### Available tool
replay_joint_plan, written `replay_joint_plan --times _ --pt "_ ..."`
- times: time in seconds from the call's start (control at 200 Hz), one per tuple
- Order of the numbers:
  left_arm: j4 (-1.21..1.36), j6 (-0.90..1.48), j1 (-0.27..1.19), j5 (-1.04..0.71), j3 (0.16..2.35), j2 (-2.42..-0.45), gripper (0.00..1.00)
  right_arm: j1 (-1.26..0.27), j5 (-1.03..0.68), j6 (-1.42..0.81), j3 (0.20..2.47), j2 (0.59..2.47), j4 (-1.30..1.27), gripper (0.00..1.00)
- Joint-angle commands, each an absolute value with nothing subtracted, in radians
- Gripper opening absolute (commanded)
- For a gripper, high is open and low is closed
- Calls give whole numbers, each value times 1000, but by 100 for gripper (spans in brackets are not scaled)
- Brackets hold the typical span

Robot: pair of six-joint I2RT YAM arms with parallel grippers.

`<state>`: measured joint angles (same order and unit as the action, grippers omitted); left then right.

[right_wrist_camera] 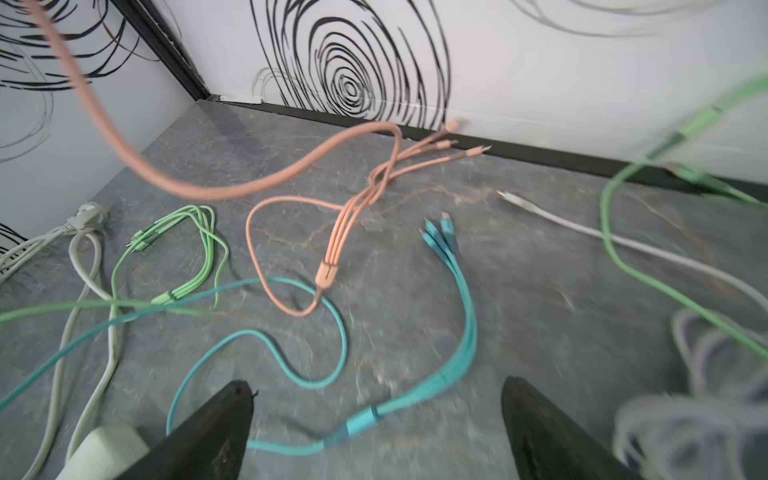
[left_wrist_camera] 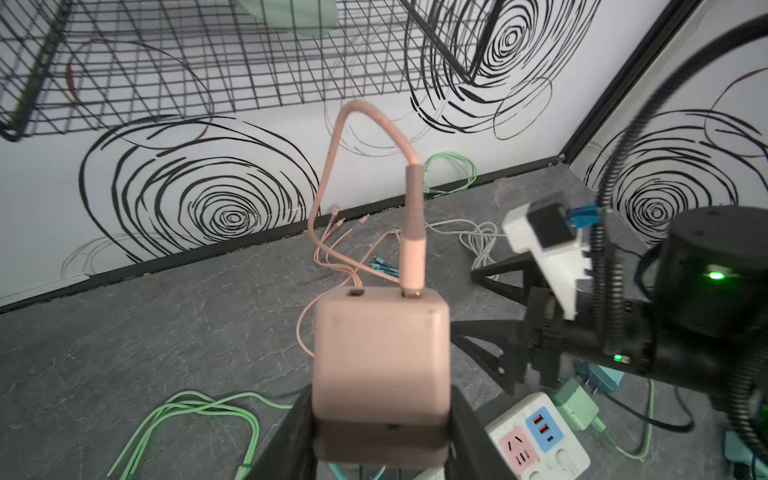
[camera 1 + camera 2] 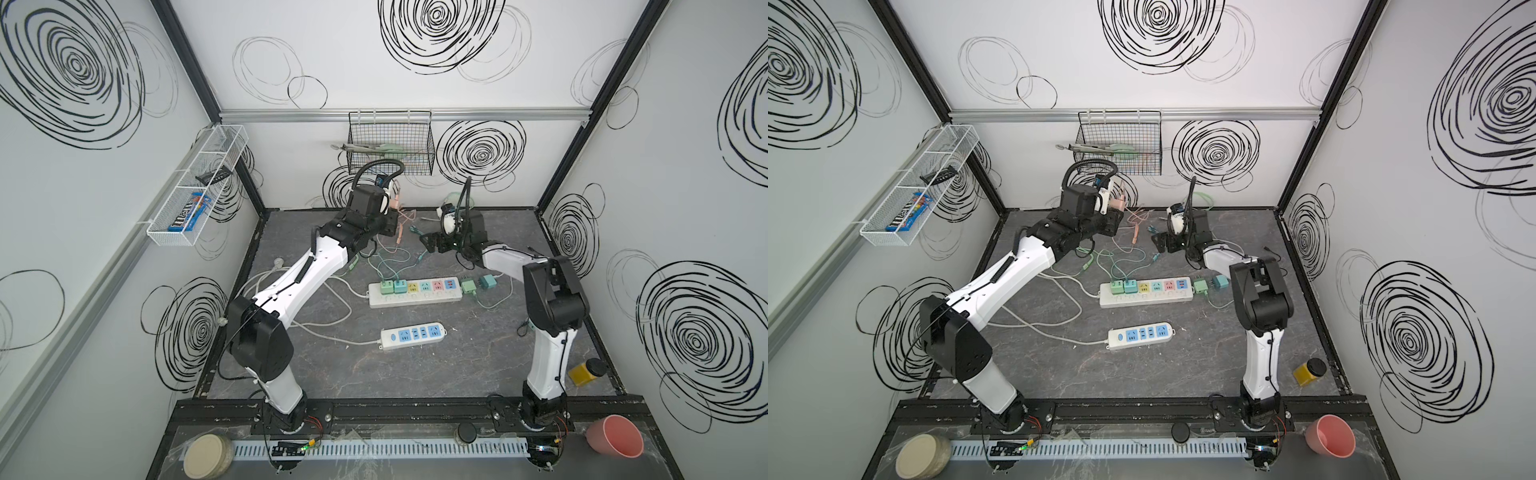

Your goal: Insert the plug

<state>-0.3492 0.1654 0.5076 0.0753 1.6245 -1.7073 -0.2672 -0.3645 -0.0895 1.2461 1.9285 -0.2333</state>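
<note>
THING: pink adapter [image 2: 380, 353], likely light, rigid, smooth-shelled; you grip its flat sides, never the soft pink cable [image 2: 332, 166] | WHERE: raised over the tabletop [image 3: 457, 374], toward the rear | LEFT TOOL [image 2: 380, 399]: clenched on the adapter | RIGHT TOOL [image 1: 376, 384]: released, empty, above loose cables [image 1: 324, 249]

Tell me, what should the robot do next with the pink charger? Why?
Probably lower the left gripper, which grips the pink charger with its cable plugged in, toward the free pink socket on the long power strip. The right gripper is open and empty.
</note>
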Motion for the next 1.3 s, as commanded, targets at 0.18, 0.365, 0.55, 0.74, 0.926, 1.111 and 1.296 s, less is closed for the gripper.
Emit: replay_joint_plan --times 0.18,0.365,0.55,0.74,0.926,1.111,1.296 --pt "-303 156 555 36 1623 -1741 0 -184 -283 -101 968 1559 -277 97" --pt "-291 95 569 -24 1610 -1742 0 -175 -165 -229 887 1400 -322 97" --pt "-255 -29 574 -159 1567 -1733 0 -94 -202 -371 872 1332 -304 97" --pt "-158 -208 583 -287 1474 -1699 0 -31 -485 -430 851 1304 -335 97" --pt "-23 -369 605 -246 1374 -1673 0 -37 -651 -424 916 1340 -245 97" --pt "114 -513 607 -293 1267 -1623 0 -44 -713 -419 963 1338 -104 97" --pt "193 -636 623 -335 1195 -1591 0 -82 -738 -327 988 1308 41 97"
